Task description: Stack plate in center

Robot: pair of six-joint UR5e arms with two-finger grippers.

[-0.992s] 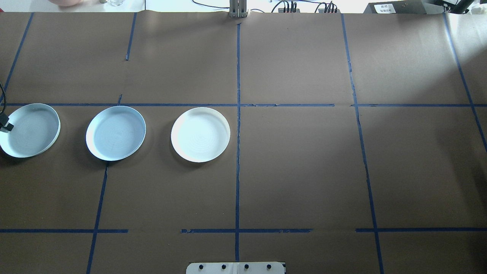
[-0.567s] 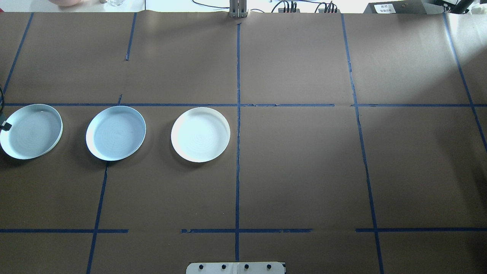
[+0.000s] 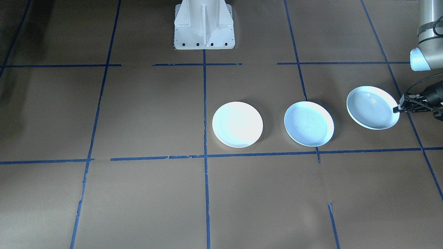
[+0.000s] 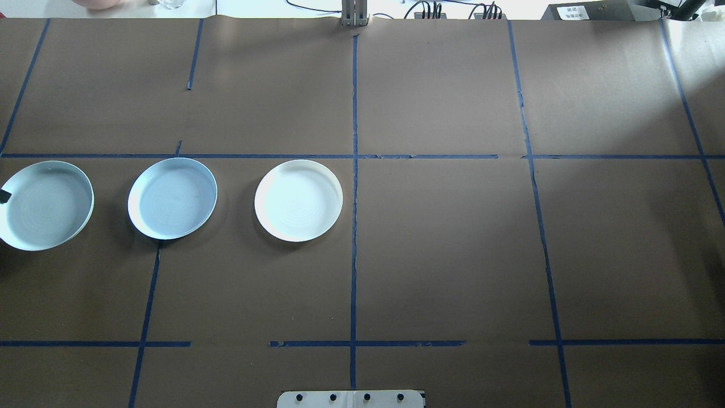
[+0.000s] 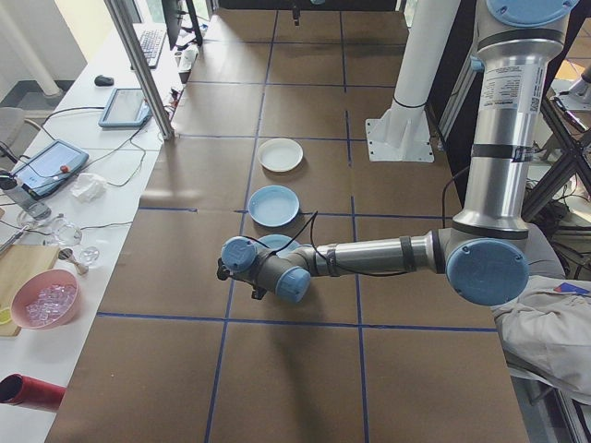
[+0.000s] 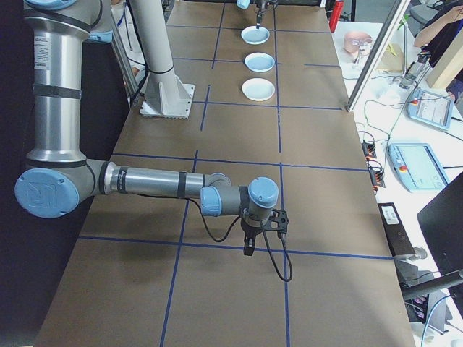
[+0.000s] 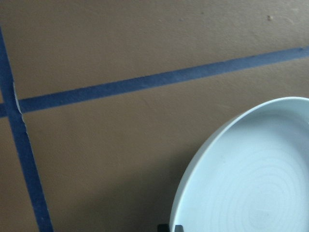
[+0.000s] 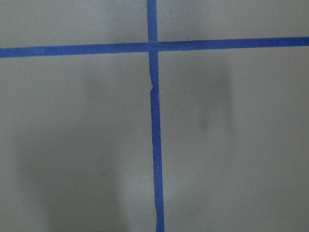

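Observation:
Three plates lie in a row on the brown paper. The pale bluish-white center plate (image 4: 298,200) (image 3: 237,124) with a cream rim lies beside the middle tape line. Left of it in the overhead view is a blue plate (image 4: 172,198) (image 3: 309,123). A second blue plate (image 4: 46,205) (image 3: 372,107) is at the far left edge, tilted and raised off the paper. My left gripper (image 3: 397,110) (image 4: 3,196) is shut on its outer rim. The left wrist view shows this plate (image 7: 251,183) close up. My right gripper (image 6: 248,249) hangs over bare paper far from the plates; I cannot tell its state.
Blue tape lines (image 4: 354,170) divide the table (image 4: 453,255) into squares. The robot base (image 3: 204,26) stands at the near edge. A side bench with tablets and a pink bowl (image 5: 44,300) runs along the far side of the table.
The plate held at the far left looks larger and sits lower in the overhead view. The left gripper has slid almost out of that view. The other two plates have not moved.

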